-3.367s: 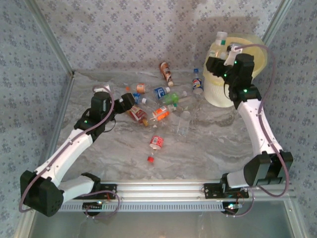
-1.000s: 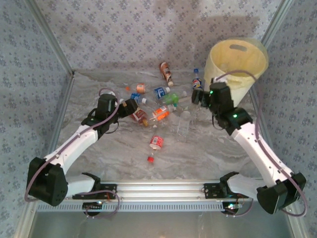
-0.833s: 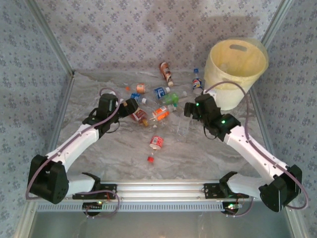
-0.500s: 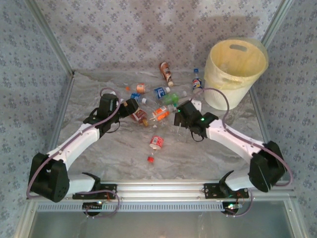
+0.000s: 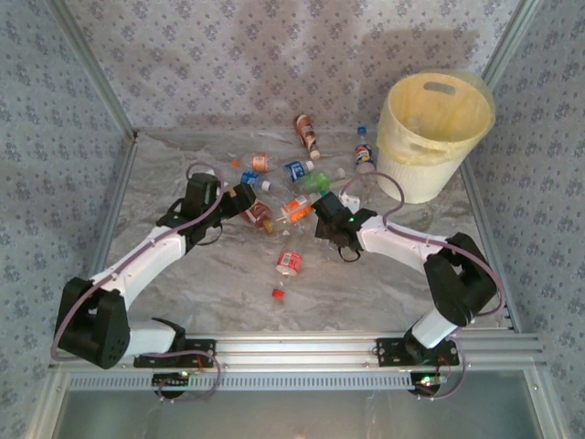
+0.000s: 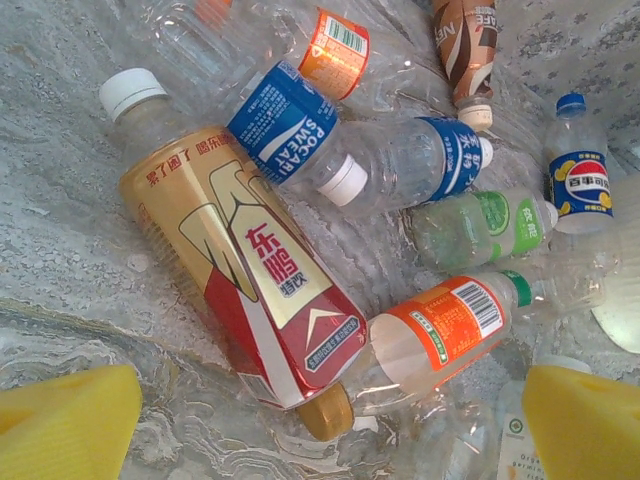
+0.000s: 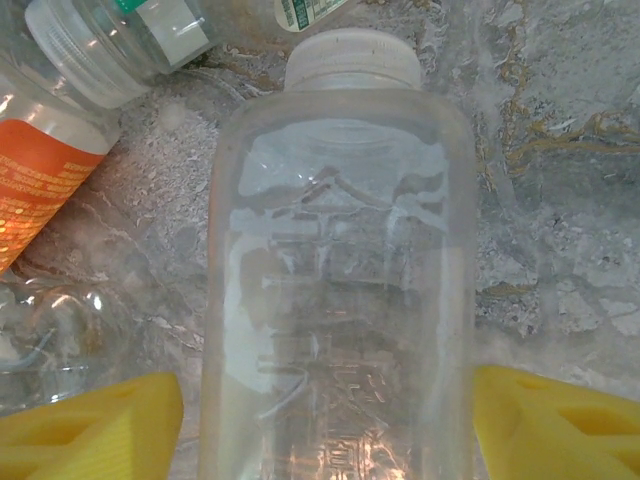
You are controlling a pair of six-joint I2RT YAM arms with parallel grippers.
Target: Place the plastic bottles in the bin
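Right gripper point(image 7: 325, 395) has swung from the bin point(image 5: 430, 174), at one o'clock, to centre-table, jaws straddling a clear bottle point(image 7: 335, 250), not yet clamped; slick plastic may squirt out. Left gripper point(image 6: 325, 420) gapes wide.

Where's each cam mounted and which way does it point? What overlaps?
Top external: above and behind the bases, looking down on the table, left arm, right arm, plastic bottles and bin.
Left wrist: looks down on a red-and-gold bottle; own yellow fingertips at bottom corners.
Right wrist: looks down on a clear unlabelled bottle between own yellow fingertips.
Shared: both wrist views catch the orange-labelled bottle.
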